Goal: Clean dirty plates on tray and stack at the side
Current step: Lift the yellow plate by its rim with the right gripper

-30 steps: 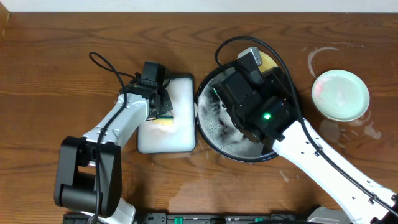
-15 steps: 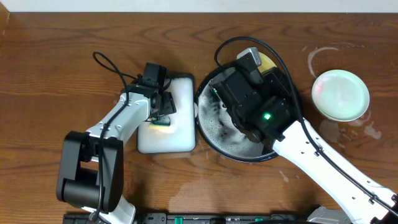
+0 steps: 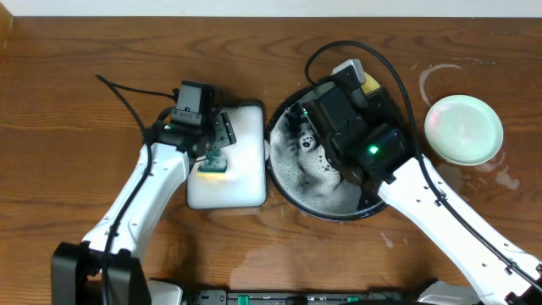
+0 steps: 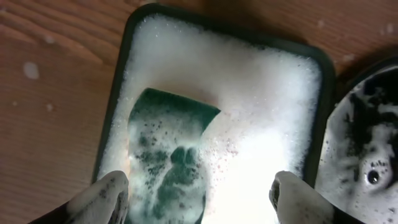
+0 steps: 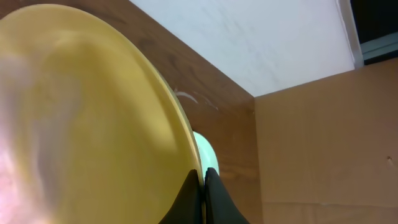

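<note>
- Since the earlier overhead frames, the left arm has swung out, with its elbow lower and further left. Its wrist has shifted a little to the left over the white tray (image 3: 246, 182).
- The right arm has also shifted slightly to the right, so more of the sudsy floor of the black tray (image 3: 284, 191) is showing.
- The left gripper (image 4: 199, 199) is released. Its foam-coated fingers (image 4: 102, 199) are spread wide above the white tray and clamp nothing.
- A green sponge (image 4: 163, 155) lies flat in the thick white foam of that tray, below and between the spread fingers and nearer the left one.
- The right gripper (image 5: 200, 190) is clenched on the rim of the yellow plate (image 5: 93, 124), with the two dark fingertips pinching its edge.
- From overhead, the yellow plate is only a sliver at the far edge of the black tray, mostly hidden by the right arm.
- One mint-green plate (image 3: 463, 129) rests on the bare bench (image 3: 85, 85) to the right, well apart from the black tray and among whitish soap rings.
- The white tray and the black tray sit just beside each other at the middle of the bench.
</note>
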Tool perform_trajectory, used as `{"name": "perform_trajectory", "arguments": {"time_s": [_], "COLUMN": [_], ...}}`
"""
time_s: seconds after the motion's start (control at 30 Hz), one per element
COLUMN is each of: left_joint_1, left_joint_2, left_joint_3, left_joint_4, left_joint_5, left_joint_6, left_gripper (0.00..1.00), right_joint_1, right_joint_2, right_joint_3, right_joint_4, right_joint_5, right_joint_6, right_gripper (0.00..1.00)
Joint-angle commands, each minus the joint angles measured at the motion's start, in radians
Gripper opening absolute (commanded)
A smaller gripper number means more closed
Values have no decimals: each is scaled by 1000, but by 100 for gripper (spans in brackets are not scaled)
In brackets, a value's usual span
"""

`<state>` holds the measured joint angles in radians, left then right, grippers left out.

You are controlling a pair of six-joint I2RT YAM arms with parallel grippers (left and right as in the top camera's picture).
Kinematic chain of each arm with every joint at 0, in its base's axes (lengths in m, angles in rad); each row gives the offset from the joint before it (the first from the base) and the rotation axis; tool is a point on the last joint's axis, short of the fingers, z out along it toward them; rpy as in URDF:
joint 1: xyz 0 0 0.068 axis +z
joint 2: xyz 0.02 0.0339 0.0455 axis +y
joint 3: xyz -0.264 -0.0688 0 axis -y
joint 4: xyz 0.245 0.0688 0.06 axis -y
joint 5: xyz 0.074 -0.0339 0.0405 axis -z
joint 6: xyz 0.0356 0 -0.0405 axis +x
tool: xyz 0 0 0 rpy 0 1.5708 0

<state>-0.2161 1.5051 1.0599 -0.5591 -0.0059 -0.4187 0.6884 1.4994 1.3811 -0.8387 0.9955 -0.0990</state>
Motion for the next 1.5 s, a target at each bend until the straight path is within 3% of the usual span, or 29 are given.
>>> {"name": "perform_trajectory", "arguments": {"time_s": [0.0,0.1,0.2,0.3,0.43,0.47,0.5,0.6,0.73,0.83,0.93,1.07,1.47], "left_joint_1": [3,3,3,3,3,3,3,3,3,3,3,3,3], "left_joint_2": [6,6,6,6,6,6,6,6,6,6,6,6,6], "left_joint_3": [5,3,3,3,3,3,3,3,3,3,3,3,3], "left_joint_4": [-25,-36,-36,-36,-36,-36,-36,-36,-36,-36,-36,-36,-36], "left_joint_5": [-5,-5,-5,-5,-5,-5,-5,-5,-5,-5,-5,-5,-5], "left_joint_6": [3,3,3,3,3,3,3,3,3,3,3,3,3], "left_gripper": [76,76,76,76,77,84,85,85,85,86,86,86,86], "right_joint_1": [-8,-7,-12,-12,-13,-13,-13,-13,-13,-16,-14,-13,12], "right_joint_2": [3,11,17,26,28,29,31,31,32,32,35,35,44], "right_joint_3": [18,17,18,17,17,17,17,17,17,17,17,17,17], "right_joint_4": [11,5,21,12,8,3,-6,-10,-25,-24,-16,-17,-49], "right_joint_5": [-25,-66,-8,-110,-54,-85,-81,-21,-108,-34,-110,-4,67], "right_joint_6": [15,-11,95,-17,41,-6,-33,46,1,133,55,129,8], "right_gripper": [1,1,1,1,1,1,1,1,1,1,1,1,1]}}
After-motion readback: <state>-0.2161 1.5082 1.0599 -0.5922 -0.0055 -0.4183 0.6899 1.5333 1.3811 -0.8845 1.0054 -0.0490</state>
